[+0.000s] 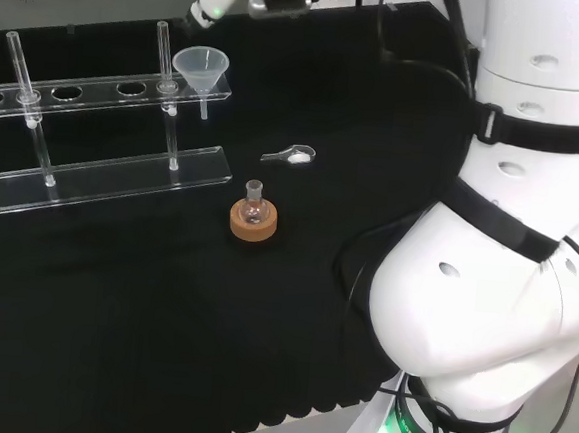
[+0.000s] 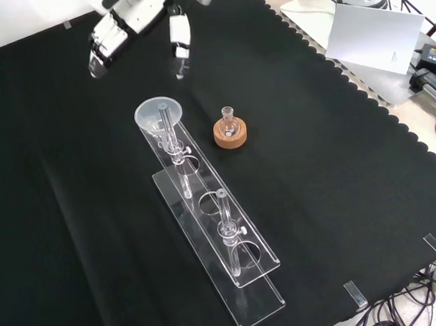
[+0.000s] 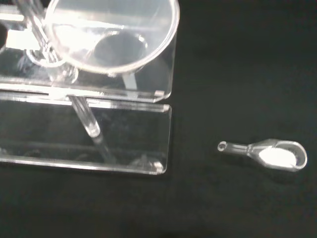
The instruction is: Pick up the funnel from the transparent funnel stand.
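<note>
Funnel (image 2: pixel 159 113) sits w/ its stem dropped thru the end hole of the transparent funnel stand (image 2: pixel 247 296), so it hangs upright; robot hand (image 2: pixel 128 23) hovers just beyond that end, fingers relaxed & spread, holding nothing, prob. lining up a grasp.

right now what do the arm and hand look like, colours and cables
The arm is glossy white with rounded, bulging links, black bands at the joints and a black cable running along it; a green light glows near its base. The hand is black and white, with white finger segments and dark parts between them.
</note>
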Controlling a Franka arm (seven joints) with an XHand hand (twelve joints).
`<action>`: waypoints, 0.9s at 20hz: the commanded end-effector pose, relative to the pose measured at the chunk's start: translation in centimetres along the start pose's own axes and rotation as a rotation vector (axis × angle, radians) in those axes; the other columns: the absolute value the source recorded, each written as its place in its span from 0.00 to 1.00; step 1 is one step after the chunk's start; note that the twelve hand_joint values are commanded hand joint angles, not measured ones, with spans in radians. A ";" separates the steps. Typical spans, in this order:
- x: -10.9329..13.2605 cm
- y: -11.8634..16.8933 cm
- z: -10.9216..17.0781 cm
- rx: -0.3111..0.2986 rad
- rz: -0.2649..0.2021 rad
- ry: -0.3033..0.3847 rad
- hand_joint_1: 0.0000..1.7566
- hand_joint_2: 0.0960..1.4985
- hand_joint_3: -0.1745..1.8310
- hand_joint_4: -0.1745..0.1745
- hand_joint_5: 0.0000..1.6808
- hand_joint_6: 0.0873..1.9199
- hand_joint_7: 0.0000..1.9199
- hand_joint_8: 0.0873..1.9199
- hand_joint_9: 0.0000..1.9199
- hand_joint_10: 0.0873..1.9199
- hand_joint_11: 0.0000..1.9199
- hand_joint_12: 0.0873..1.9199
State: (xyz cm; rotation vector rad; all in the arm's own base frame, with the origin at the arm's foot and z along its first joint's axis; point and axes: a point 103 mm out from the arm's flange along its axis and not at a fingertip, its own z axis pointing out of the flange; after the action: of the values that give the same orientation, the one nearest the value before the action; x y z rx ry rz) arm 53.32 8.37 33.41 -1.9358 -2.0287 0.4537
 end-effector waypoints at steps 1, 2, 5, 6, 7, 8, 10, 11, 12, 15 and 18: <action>1.5 0.3 1.1 0.057 0.002 -0.051 0.32 0.47 0.15 0.45 0.00 0.00 0.00 0.00 0.00 0.23 0.01 0.77; 1.6 0.4 1.2 0.058 0.003 -0.056 0.32 0.47 0.15 0.45 0.00 0.00 0.00 0.00 0.00 0.23 0.01 0.77; 2.1 0.7 1.6 0.069 0.004 -0.060 0.35 0.46 0.14 0.45 0.00 0.00 0.00 0.00 0.00 0.23 0.02 0.78; 2.1 0.8 1.8 0.072 0.001 -0.059 0.35 0.46 0.14 0.45 0.00 0.00 0.00 0.00 0.00 0.23 0.03 0.78; 2.3 0.9 1.9 0.077 -0.002 -0.063 0.36 0.46 0.14 0.45 0.00 0.00 0.00 0.00 0.00 0.22 0.03 0.78; 2.4 1.1 2.0 0.081 -0.003 -0.062 0.36 0.46 0.14 0.45 0.00 0.00 0.00 0.00 0.00 0.21 0.03 0.79; 2.5 1.3 2.2 0.085 -0.008 -0.061 0.36 0.46 0.14 0.48 0.00 0.00 0.00 0.00 0.00 0.17 0.04 0.79; 2.6 1.4 2.3 0.089 -0.009 -0.056 0.37 0.46 0.14 0.50 0.00 0.00 0.00 0.00 0.00 0.14 0.04 0.78; 2.7 1.5 2.4 0.098 -0.010 -0.054 0.37 0.46 0.14 0.53 0.00 0.00 0.00 0.00 0.00 0.12 0.03 0.78; 2.7 1.7 2.6 0.100 -0.018 -0.055 0.37 0.46 0.13 0.61 0.00 0.00 0.00 0.00 0.00 0.08 0.03 0.79; 3.0 1.9 2.8 0.094 -0.022 -0.068 0.37 0.46 0.13 0.67 0.00 0.00 0.00 0.00 0.00 0.05 0.03 0.79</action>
State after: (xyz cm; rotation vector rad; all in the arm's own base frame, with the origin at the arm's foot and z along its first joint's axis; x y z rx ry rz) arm 53.71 11.06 30.30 -1.8709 -2.0140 0.5980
